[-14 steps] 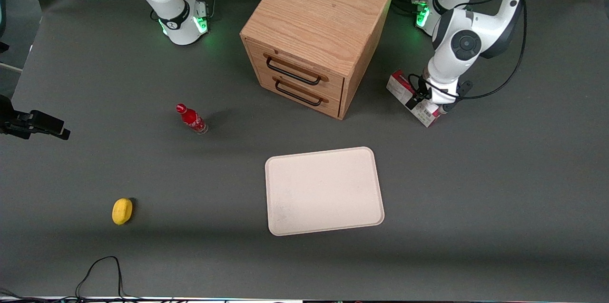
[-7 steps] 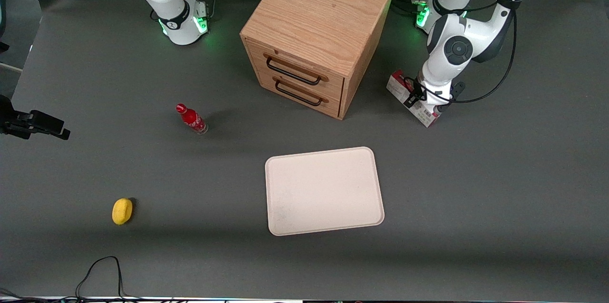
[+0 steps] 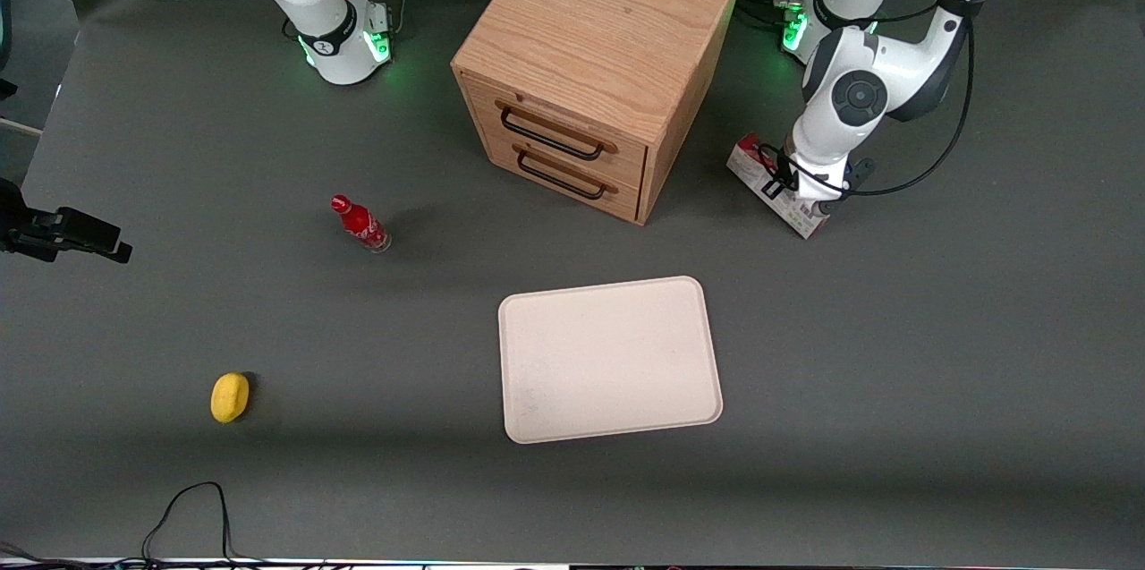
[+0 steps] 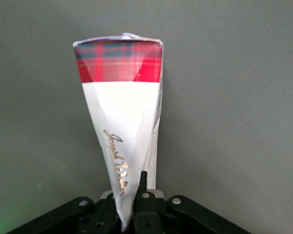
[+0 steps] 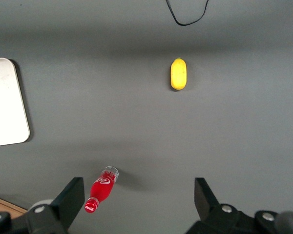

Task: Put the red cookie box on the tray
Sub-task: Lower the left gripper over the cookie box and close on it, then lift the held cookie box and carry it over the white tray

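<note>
The gripper [image 3: 799, 191] was down on the red cookie box [image 3: 751, 164], its fingers [image 4: 142, 195] closed against the carton's sides. The box lay on the table [image 3: 894, 355] beside the wooden drawer cabinet [image 3: 595, 60], well apart from the tray [image 3: 608, 360], which was nearer to the front camera.

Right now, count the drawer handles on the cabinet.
2. Both are on the front of the cabinet: the upper handle and the lower handle, just below it. The gripper is down at the cookie box beside the cabinet.
</note>
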